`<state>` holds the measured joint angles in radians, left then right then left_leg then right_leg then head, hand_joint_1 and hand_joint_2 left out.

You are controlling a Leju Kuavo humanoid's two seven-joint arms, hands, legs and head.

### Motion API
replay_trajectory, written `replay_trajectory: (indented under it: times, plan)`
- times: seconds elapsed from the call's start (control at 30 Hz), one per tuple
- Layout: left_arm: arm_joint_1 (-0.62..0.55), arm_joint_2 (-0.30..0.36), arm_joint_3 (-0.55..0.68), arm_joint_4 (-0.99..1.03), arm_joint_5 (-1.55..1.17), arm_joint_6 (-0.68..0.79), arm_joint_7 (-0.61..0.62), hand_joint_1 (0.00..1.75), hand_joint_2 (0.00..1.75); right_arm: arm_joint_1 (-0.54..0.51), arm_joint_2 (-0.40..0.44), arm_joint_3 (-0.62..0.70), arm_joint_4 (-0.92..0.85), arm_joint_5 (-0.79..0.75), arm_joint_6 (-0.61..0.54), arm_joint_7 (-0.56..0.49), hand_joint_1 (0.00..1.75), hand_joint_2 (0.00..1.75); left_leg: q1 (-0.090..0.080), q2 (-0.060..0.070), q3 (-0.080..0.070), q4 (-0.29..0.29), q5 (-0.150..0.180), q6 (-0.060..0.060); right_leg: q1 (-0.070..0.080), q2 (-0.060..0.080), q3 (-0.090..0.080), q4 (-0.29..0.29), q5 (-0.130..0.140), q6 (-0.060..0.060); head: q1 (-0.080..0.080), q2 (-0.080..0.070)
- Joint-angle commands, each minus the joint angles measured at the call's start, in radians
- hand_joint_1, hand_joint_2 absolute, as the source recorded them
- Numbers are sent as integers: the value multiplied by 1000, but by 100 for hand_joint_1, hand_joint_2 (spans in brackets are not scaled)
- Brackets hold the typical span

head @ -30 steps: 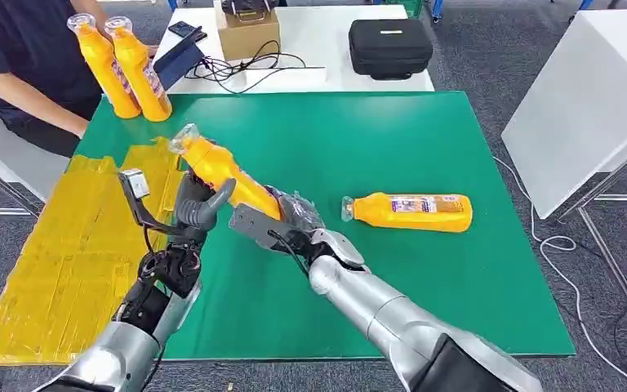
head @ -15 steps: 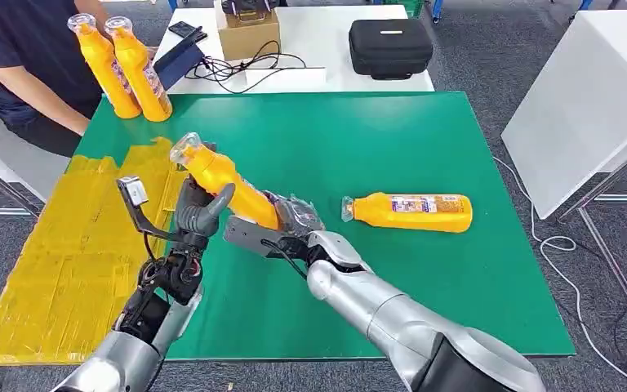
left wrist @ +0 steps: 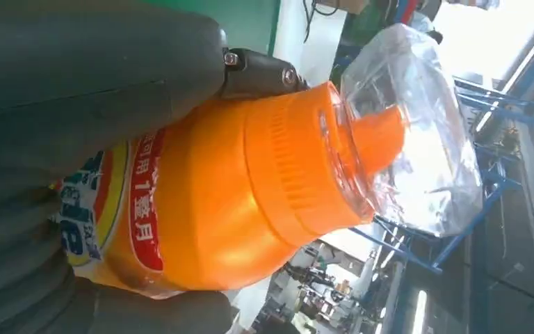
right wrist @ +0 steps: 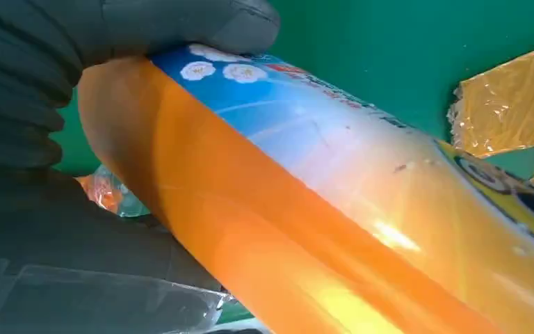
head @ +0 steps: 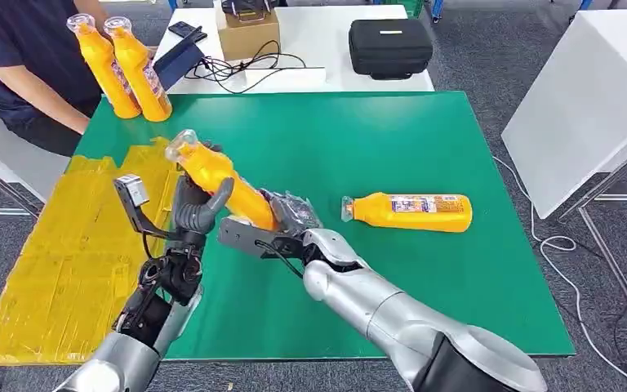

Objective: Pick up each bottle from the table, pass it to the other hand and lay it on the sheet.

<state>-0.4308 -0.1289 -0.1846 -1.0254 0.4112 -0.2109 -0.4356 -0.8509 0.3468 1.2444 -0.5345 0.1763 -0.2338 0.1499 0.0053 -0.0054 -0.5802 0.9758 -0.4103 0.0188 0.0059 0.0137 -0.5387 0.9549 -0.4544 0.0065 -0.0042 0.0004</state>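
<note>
An orange bottle (head: 216, 173) with a clear cap hangs tilted above the green table (head: 424, 131), cap toward the yellow sheet (head: 57, 253). My left hand (head: 197, 206) grips its upper body near the neck, and my right hand (head: 290, 219) grips its base end. In the left wrist view the thumb (left wrist: 90, 69) and fingers wrap the bottle (left wrist: 250, 188) just below its cap. The right wrist view has the hand (right wrist: 49, 125) closed around the labelled bottle (right wrist: 334, 209). A second orange bottle (head: 412, 212) lies on its side on the table, right of my hands.
A person in a dark shirt (head: 24, 57) sits at the far left corner with two more upright orange bottles (head: 126, 69). Behind the green table a white table carries a black case (head: 389, 46), a cardboard box (head: 247, 33) and cables. A white panel (head: 588, 98) stands at the right.
Both hands and the bottle have drifted slightly left toward the yellow sheet. The left thumb has closed more firmly around the bottle. The lying bottle has not moved.
</note>
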Motion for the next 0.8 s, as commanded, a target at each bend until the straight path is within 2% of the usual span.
replay_trajectory:
  times: [0.03,0.07,0.17,0.2,0.23,0.27,0.3,0.43,0.47,0.53,0.57,0.7,0.73,0.8]
  plan:
    - [-49,-14,-60,-1,-25,-1,21,175,175,-11,2,130,-79,27,29,-19,175,175,1,-2,5,2,-4,-1,1,-4,7,0,-4,2,0,0]
    - [-49,-14,-60,-1,-25,-1,21,175,175,-11,2,130,-79,27,29,-19,175,175,0,-1,1,1,-1,0,0,-2,2,0,-1,1,0,0]
    - [-45,-16,-59,-11,-28,2,27,175,175,-10,2,132,-84,28,36,-24,175,175,0,-1,1,0,-1,0,0,-2,2,0,-1,1,0,0]
    - [-44,-18,-56,-18,-29,6,29,175,175,-6,2,133,-84,31,35,-19,175,175,1,-2,5,2,-4,-1,1,-4,7,0,-4,2,0,0]
    - [-44,-19,-52,-24,-31,9,32,175,175,-5,2,128,-80,28,36,-17,175,175,1,-2,1,1,-1,0,1,-3,3,0,-2,1,0,0]
    - [-40,-22,-41,-37,-32,16,41,175,175,-3,2,116,-70,29,17,-19,2,175,0,-2,0,0,-1,0,0,-2,1,0,-1,1,0,0]
    - [-39,-22,-33,-43,-34,18,46,175,175,-6,2,108,-55,25,25,-18,0,0,1,-2,1,1,-1,0,1,-3,3,0,-2,1,0,0]
    - [-37,-15,-8,-60,-42,30,51,175,175,-17,2,63,4,6,10,-54,0,0,0,-2,1,0,-1,0,0,-3,2,0,-1,1,0,0]
    - [-37,-17,-1,-62,-44,32,54,175,175,-19,2,53,12,4,5,-59,0,0,2,-3,5,2,-4,-1,2,-5,7,0,-4,2,1,0]
    - [-39,-10,34,-74,-79,71,43,175,175,-33,2,8,53,6,-38,-63,0,0,0,-2,0,1,-1,0,0,-2,1,0,-1,1,0,0]
    - [-39,-2,50,-79,-102,94,34,175,175,-43,2,-14,81,14,-55,-77,0,0,1,-2,2,1,-2,0,1,-3,4,0,-2,1,0,0]
    - [-31,25,146,-94,-229,195,-5,175,175,-86,-2,-205,176,81,-130,-180,0,0,0,0,0,1,0,0,0,-1,0,1,-1,1,0,0]
    - [-34,27,177,-86,-260,204,-10,175,175,-85,-23,-278,146,135,-131,-181,0,0,0,0,0,1,0,0,0,-1,0,1,0,1,0,0]
    - [-36,25,195,-81,-271,191,-11,175,175,-77,-31,-332,122,188,-109,-176,0,0,0,0,0,1,-1,0,0,-1,1,1,-1,1,0,0]
